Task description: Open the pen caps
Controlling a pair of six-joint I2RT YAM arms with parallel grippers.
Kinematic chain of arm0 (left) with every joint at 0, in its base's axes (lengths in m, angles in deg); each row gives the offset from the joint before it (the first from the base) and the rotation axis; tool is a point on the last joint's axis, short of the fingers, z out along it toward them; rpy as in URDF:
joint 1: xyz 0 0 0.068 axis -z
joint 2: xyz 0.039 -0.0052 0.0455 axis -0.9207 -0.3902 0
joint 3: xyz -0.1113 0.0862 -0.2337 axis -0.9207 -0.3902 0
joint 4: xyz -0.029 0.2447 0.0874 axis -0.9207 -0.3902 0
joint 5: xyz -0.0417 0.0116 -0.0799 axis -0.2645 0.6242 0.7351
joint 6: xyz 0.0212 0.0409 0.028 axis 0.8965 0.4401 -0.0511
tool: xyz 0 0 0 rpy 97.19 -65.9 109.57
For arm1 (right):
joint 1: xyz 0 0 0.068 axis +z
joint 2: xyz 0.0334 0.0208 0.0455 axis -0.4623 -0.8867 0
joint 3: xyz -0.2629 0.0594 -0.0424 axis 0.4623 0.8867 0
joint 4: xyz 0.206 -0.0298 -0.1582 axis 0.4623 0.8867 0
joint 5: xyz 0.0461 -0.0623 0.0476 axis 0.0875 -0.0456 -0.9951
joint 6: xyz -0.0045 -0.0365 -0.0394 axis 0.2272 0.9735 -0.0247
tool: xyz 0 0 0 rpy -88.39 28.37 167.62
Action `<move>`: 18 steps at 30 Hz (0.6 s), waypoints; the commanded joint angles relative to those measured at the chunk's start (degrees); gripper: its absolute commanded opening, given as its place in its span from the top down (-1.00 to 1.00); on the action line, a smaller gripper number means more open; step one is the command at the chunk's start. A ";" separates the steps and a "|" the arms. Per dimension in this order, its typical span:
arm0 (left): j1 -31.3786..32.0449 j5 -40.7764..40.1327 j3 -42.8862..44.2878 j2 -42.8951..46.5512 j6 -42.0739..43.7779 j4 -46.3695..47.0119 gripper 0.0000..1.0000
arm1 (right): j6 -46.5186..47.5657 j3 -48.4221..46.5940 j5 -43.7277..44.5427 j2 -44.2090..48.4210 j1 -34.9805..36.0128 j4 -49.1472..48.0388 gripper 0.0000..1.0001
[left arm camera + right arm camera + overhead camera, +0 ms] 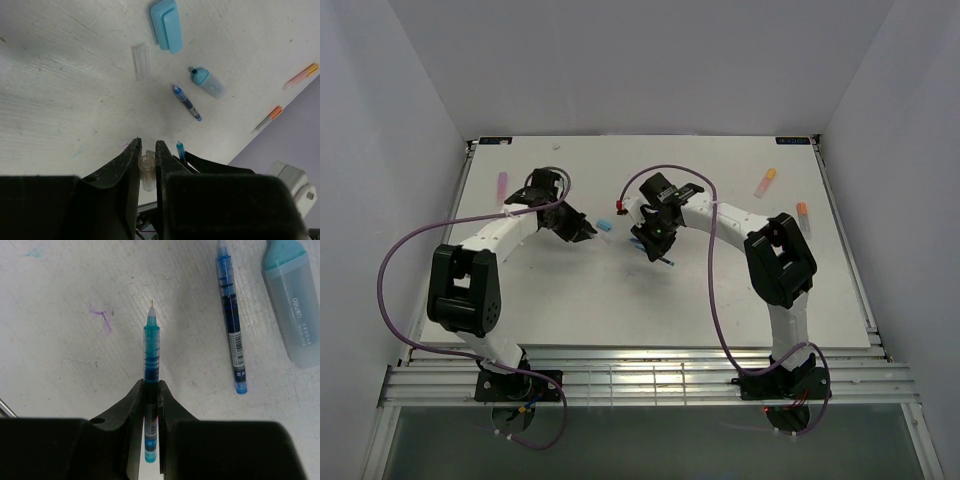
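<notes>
Clear plastic, a small clear cap [147, 172] sits pinched between the narrow fingers of the left claw [147, 146], its long axis running along them; the right claw [151, 387] is clamped just as narrowly on a thin blue pen [151, 340], which juts straight out along the fingers with its bare writing tip pointing away from the wrist; cap and pen are apart, the tip showing just beside the left claw on its right in the left wrist view, so this pen reads as opened, and the coming move is most likely to lay both pieces on the table [60, 90]; a light blue cap [166, 25], a second clear cap [141, 61], a light blue highlighter [207, 82] and a second thin pen [187, 102] lie there near the claws, so each piece needs a bare patch to the side; what seems left to open lies well apart at the far edges: a pink highlighter [503, 183] at far left, nearer the left arm, its long axis running away from the bases; an orange-ended pen [765, 182], slanted, and a second orange-ended pen [803, 212] at far right, nearer the right arm; whether their caps are on is too small to tell for certain.
</notes>
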 commanded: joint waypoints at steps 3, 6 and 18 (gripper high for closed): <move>2.75 -2.29 -0.69 -0.03 -2.68 -0.80 1.00 | 7.86 -1.63 0.90 -0.35 -0.06 -1.46 0.85; 4.24 -3.87 -0.78 -1.35 -4.17 -0.80 1.00 | 9.28 -1.45 1.60 -0.88 -0.15 -2.61 0.85; 5.39 -8.71 -3.59 -3.64 -5.85 0.17 1.00 | 11.66 0.48 -1.12 -1.94 -0.15 -6.12 0.76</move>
